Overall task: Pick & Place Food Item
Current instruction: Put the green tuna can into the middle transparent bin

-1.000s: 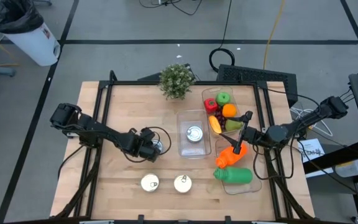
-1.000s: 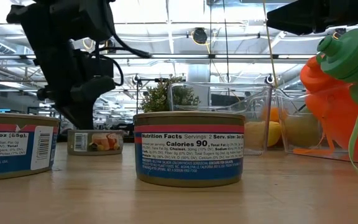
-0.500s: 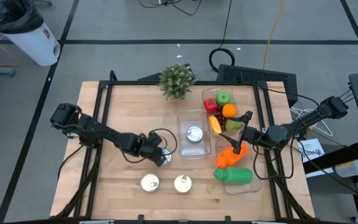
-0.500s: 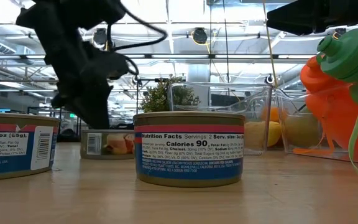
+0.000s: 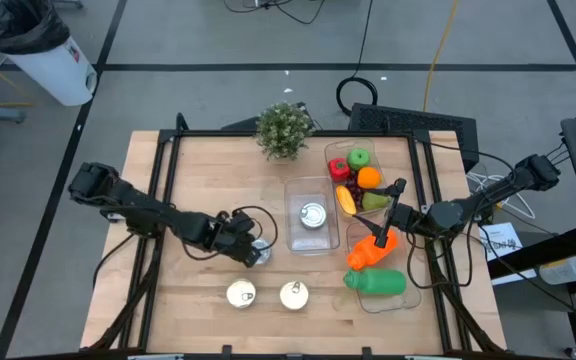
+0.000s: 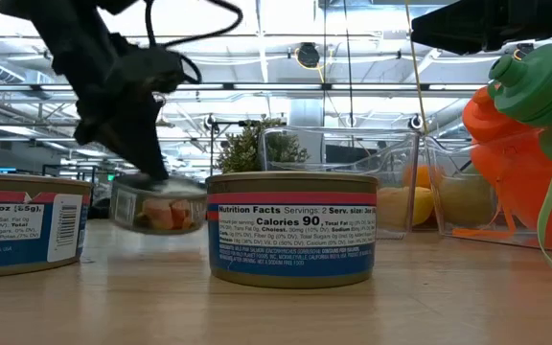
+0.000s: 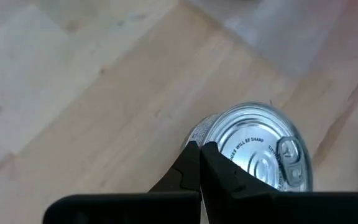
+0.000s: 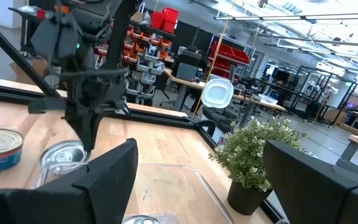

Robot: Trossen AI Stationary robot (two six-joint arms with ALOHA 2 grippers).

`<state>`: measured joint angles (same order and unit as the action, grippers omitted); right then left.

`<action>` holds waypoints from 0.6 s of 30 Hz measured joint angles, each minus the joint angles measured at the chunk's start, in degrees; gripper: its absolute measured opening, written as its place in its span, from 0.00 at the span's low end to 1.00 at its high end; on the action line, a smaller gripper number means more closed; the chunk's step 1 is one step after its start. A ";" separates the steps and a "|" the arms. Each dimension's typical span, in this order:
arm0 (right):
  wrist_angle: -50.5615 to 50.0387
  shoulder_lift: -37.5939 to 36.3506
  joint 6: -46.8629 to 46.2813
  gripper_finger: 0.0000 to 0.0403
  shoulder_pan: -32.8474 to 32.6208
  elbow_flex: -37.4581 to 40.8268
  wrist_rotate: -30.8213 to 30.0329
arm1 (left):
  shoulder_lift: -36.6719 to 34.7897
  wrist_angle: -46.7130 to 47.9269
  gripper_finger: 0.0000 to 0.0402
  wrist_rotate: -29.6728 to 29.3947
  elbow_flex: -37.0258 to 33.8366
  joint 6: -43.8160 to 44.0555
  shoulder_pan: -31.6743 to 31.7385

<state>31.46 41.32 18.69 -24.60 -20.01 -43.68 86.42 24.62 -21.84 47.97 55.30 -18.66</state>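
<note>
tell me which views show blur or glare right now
Low view: the left gripper and the can at it are smeared, while the near can stays sharp and ceiling lights glare. Left wrist view: the wood is soft. High view: crisp.

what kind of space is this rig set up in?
Likely a robotics lab or industrial workshop. The right wrist view shows rows of workbenches and red storage bins under open ceiling trusses; the high view shows a bare concrete floor with cables around the wooden table.
</note>
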 joint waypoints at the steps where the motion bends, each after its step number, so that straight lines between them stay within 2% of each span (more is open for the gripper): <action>1: -0.01 0.00 0.00 0.81 0.00 0.00 0.00 | -0.61 -0.04 0.00 -0.79 0.00 -0.23 -0.08; 13: 0.00 0.00 0.01 0.81 0.00 0.00 0.00 | -9.23 -1.13 0.00 -7.84 0.18 -6.12 0.14; 15: -0.01 0.00 0.01 0.81 0.00 0.00 0.14 | -10.19 -1.10 0.00 -7.66 0.26 -7.11 0.50; 18: 0.00 0.00 0.01 0.81 0.00 0.00 0.17 | -10.58 0.15 0.00 -2.99 0.26 -8.76 1.50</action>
<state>31.46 41.32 18.70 -24.60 -20.01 -43.51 75.83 24.77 -24.83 48.23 46.54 -17.16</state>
